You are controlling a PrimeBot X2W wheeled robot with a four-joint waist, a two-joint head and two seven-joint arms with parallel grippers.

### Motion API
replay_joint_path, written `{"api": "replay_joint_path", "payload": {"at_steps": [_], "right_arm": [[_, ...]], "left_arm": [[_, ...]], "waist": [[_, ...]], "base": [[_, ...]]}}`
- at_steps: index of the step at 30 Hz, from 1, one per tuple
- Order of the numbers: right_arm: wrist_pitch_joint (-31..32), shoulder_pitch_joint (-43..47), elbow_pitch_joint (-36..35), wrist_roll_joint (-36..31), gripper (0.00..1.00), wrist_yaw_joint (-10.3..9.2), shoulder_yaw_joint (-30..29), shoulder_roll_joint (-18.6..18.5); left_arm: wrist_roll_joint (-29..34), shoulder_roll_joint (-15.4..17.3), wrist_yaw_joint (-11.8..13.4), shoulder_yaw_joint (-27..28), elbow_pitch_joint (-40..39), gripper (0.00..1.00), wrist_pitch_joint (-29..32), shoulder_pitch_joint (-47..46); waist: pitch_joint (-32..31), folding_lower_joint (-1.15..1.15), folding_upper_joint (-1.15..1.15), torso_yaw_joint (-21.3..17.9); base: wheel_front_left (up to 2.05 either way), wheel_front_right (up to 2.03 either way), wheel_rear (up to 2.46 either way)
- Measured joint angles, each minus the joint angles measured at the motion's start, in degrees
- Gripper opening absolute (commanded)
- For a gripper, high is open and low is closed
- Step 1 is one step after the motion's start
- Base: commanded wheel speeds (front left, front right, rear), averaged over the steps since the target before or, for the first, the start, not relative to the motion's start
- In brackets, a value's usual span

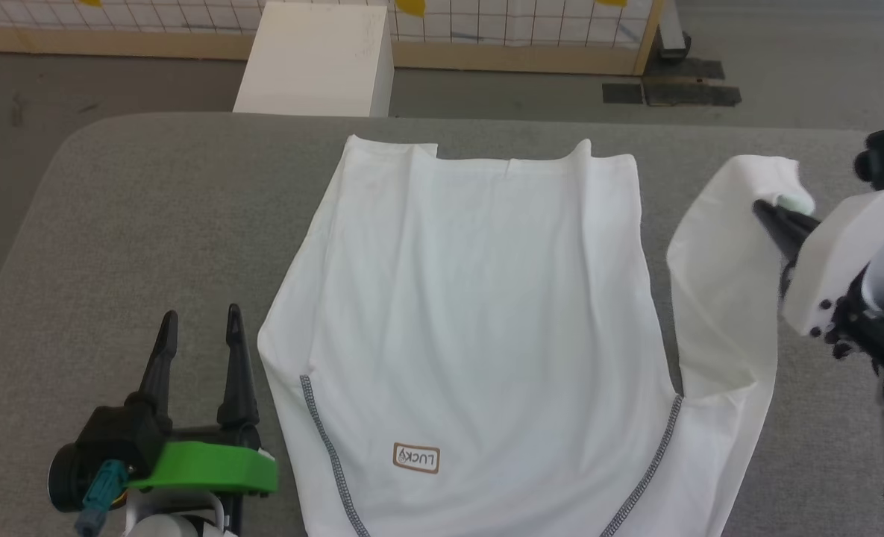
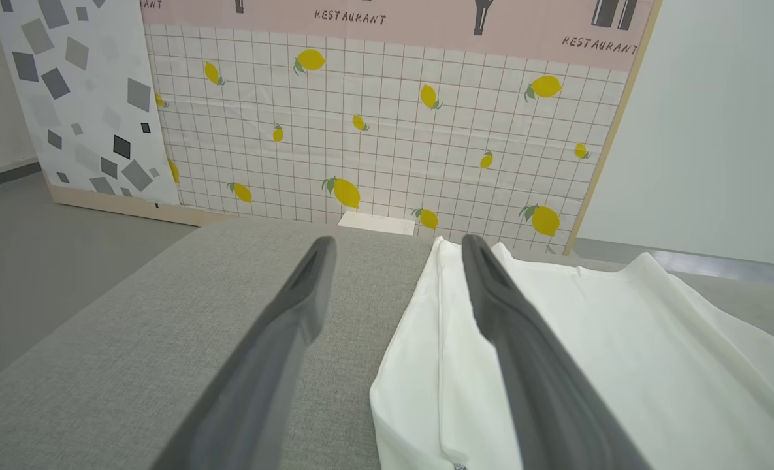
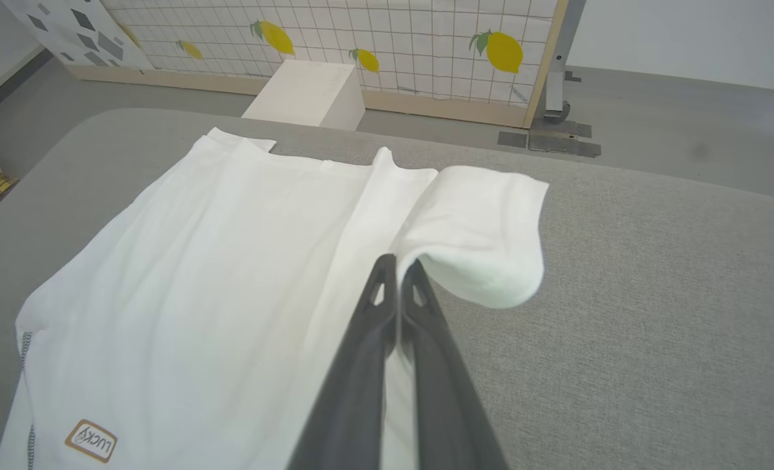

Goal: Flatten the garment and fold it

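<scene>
The garment is a white T-shirt with grey stitched seams and a tan label, spread on the grey table. Its left side is folded in. Its right side panel is lifted off the table, and my right gripper is shut on that panel's far corner. In the right wrist view the right gripper pinches the fabric, which curls over beyond the fingertips. My left gripper stands open over bare table just left of the shirt; in the left wrist view the left gripper straddles the garment's left edge.
A rigid white box stands on the floor beyond the table's far edge. A lemon-patterned grid panel stands behind it. Bare grey table lies to the left and to the far right of the shirt.
</scene>
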Motion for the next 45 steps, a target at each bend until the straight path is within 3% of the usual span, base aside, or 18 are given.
{"api": "replay_joint_path", "payload": {"at_steps": [5, 13, 16, 24, 37, 38, 39, 40, 45], "right_arm": [[2.27, 1.4, -3.71, 2.7, 0.0, 0.0, 7.34, 3.5], [2.13, 0.94, 0.34, 5.21, 0.0, 0.0, 22.64, 8.64], [1.07, 0.26, 3.13, 5.8, 0.0, 0.0, 28.05, 9.79], [-4.2, -2.92, 13.72, 5.39, 0.0, 0.0, 35.98, 11.73], [-10.94, -5.04, 27.02, 9.2, 0.0, 0.0, 49.8, 11.99], [-11.28, -5.32, 27.49, 9.69, 0.16, 0.0, 50.47, 11.96], [-12.16, -5.49, 27.6, 10.85, 0.9, 0.0, 50.74, 11.98], [-12.58, -5.87, 27.75, 11.51, 1.0, 0.0, 51.11, 11.99], [-14.58, -7.85, 25.97, 16.36, 1.0, 0.0, 51.07, 12.0]], "left_arm": [[-0.19, 0.18, 0.0, 0.07, 0.02, 1.0, 0.0, 0.71], [-0.24, 0.4, 0.02, -0.37, 0.0, 1.0, 0.16, 0.78], [-0.26, 0.44, 0.02, -0.58, 0.07, 1.0, 0.16, 0.78], [-0.82, 0.35, 0.05, -1.45, 0.33, 1.0, 0.16, 0.8], [-1.3, -0.02, 0.07, -2.44, 1.75, 1.0, 0.13, 0.13], [-1.3, -0.03, 0.07, -2.49, 1.87, 1.0, 0.12, -0.07], [-1.31, -0.04, 0.07, -2.58, 1.97, 1.0, 0.1, -0.15], [-1.35, -0.07, 0.07, -2.63, 2.09, 1.0, 0.09, -0.19], [-1.37, -0.09, 0.08, -2.74, 2.58, 1.0, 0.09, -0.27]], "waist": [[-2.52, 0.0, 0.0, 0.16], [-2.71, 0.0, 0.0, 2.7], [-2.56, 0.0, 0.0, 3.75], [-1.21, 0.0, 0.0, 5.29], [2.45, 0.0, 0.0, 6.19], [2.63, 0.0, 0.0, 6.17], [2.75, 0.0, 0.0, 6.12], [2.79, 0.0, 0.0, 6.06], [2.33, 0.0, 0.0, 5.39]], "base": [[0.0, 0.0, 0.0], [0.0, 0.0, 0.0], [0.0, 0.0, 0.0], [0.0, 0.0, 0.0], [0.0, 0.0, 0.0], [0.0, 0.0, 0.0], [0.0, 0.0, 0.0], [0.0, 0.0, 0.0], [0.0, 0.0, 0.0]]}}
